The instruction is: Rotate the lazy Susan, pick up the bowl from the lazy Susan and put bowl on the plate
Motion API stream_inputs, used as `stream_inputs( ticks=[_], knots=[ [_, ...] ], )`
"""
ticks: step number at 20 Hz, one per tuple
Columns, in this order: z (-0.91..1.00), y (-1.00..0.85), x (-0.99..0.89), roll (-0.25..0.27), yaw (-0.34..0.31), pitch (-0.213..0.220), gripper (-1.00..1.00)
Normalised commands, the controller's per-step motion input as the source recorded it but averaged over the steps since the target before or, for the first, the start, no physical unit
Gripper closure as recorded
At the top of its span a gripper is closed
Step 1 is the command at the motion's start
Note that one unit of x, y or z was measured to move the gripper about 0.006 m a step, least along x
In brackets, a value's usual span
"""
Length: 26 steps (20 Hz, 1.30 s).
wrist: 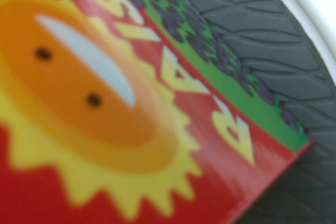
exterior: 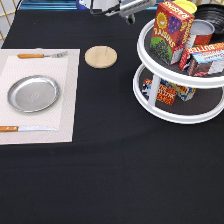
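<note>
Hovering at table's top edge, gripper [exterior: 131, 19], finger state impossible to tell, beside white two-tier lazy Susan [exterior: 150, 107]; glossy black ridged bowl [exterior: 214, 15] lying beyond red raisin box [exterior: 170, 30], toward exterior view's right.

Black cloth [exterior: 110, 170] spread across the whole table, pale placemat [exterior: 37, 97] laid flat toward the exterior view's left

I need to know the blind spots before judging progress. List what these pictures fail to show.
- Glossy black ridged bowl on the white two-tier lazy Susan: exterior view, mostly cut off by the right edge and partly hidden behind a red-and-silver can.
- Gripper: exterior view, cropped by the top edge.
- Wrist view: the raisin box fills it; bowl and round silver metal plate unseen there.
</note>
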Motion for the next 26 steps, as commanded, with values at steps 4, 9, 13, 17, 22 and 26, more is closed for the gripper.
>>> stream_inputs(
  ticks=[4,9,13,17,22,26],
  knots=[
    [-0.12,-0.06,0.02,0.061,0.075,-0.068,-1.00],
    [-0.43,-0.06,0.04,0.056,0.049,-0.038,-1.00],
    [-0.52,-0.22,0.00,0.099,0.009,-0.015,-1.00],
    [-0.34,-0.21,0.00,0.095,0.000,0.000,-1.00],
    [-0.19,-0.12,0.04,0.097,0.000,-0.003,-1.00],
    [-0.24,-0.02,0.10,0.110,0.000,-0.002,-1.00]
  ],
)
